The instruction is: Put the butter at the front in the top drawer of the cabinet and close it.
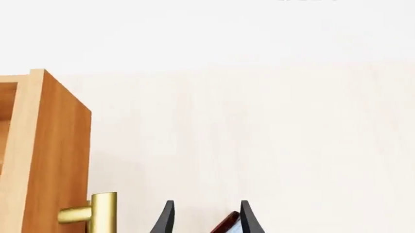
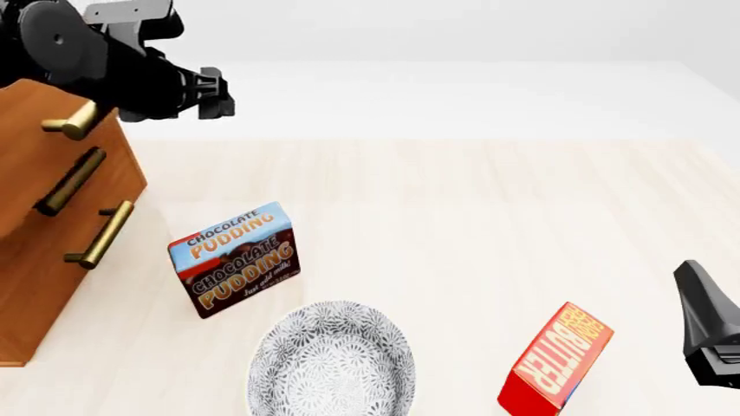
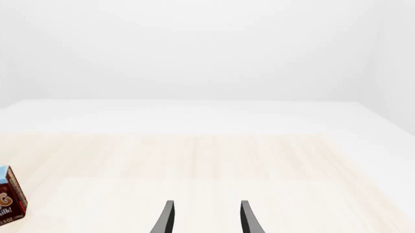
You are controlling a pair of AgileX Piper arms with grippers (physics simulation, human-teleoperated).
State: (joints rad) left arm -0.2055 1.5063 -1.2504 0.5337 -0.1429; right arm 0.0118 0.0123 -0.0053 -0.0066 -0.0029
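Butter (image 2: 556, 360) stands on the worktop (image 2: 463, 217) at the front, tipped a little, long side pointing up and away. It is just beside my right claw (image 3: 206, 218), which is open and holds nothing. In my left claw (image 1: 206, 218), up by the open top drawer (image 1: 39, 150) of the cabinet (image 2: 47, 251), I see nothing. I think my right arm is nearer.

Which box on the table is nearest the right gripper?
The red butter carton, at front right beside the right gripper. The brown-and-blue Chocolate Pudding box stands far left, by the cabinet.
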